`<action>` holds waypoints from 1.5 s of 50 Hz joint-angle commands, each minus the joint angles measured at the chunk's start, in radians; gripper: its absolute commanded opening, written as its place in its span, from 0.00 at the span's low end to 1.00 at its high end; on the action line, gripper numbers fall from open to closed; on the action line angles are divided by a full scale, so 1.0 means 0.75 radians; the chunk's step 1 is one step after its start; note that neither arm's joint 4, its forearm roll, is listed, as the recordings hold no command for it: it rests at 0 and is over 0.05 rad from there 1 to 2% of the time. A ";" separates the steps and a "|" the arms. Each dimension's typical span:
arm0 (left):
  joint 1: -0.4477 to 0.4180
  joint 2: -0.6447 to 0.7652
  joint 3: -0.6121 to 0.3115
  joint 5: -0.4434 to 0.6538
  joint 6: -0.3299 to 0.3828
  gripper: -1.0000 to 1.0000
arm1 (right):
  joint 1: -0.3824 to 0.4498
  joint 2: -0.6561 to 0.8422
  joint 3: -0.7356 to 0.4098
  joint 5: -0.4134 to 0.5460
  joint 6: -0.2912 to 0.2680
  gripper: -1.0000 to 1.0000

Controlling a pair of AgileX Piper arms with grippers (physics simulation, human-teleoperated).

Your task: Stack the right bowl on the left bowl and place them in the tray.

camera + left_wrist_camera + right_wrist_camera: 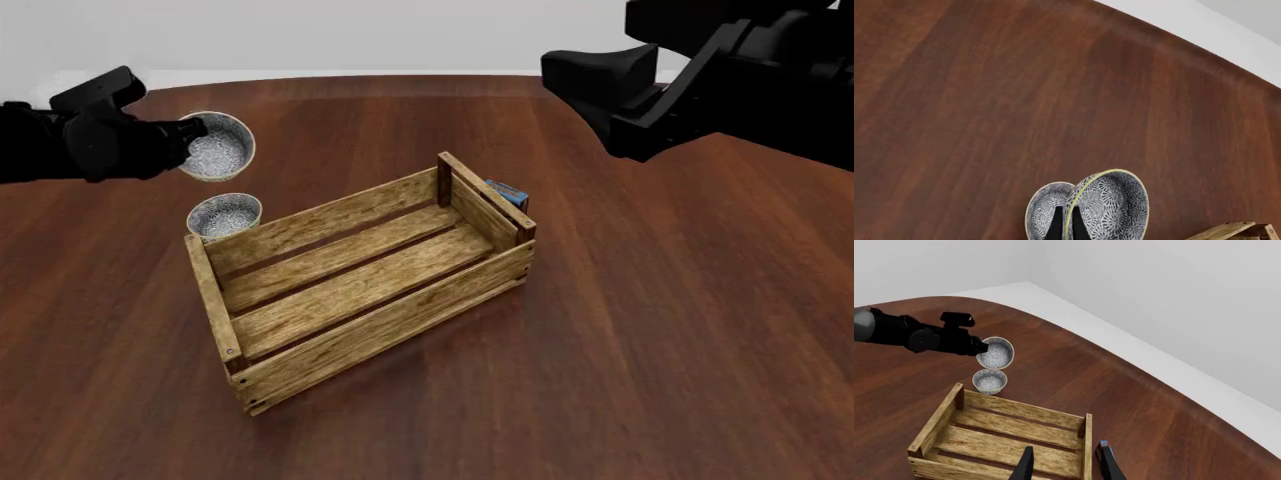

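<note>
We count two bowls, one tray, one small blue box. The left gripper [187, 130] is closed on the rim of the right bowl [218, 147], held in the air and tipped on its side, so its patterned inside faces toward the tray and the camera rather than up. In the left wrist view the dark fingers [1056, 226] pinch that bowl's wall [1111, 205], one inside and one outside. The left bowl [224, 215] sits upright on the table [667, 330], mouth up, directly below the held bowl and apart from it, just beside the tray's far left corner. The tray [367, 330] rests on the table near the middle, with nothing inside it; its long axis runs diagonally, from near left to far right. The blue box [509, 193] lies against the outside of the tray's far right end. The right gripper [1064, 465] hangs high over that end of the tray, its jaws apart and holding nothing.
</note>
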 commanded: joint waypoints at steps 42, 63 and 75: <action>0.029 0.229 0.039 -0.144 -0.052 0.00 | 0.004 0.003 0.004 -0.004 0.001 1.00; 0.034 0.274 0.030 -0.154 -0.058 0.00 | 0.005 0.002 0.004 -0.003 0.000 1.00; 0.023 0.256 0.042 -0.150 -0.065 1.00 | 0.008 -0.001 0.003 -0.001 -0.001 1.00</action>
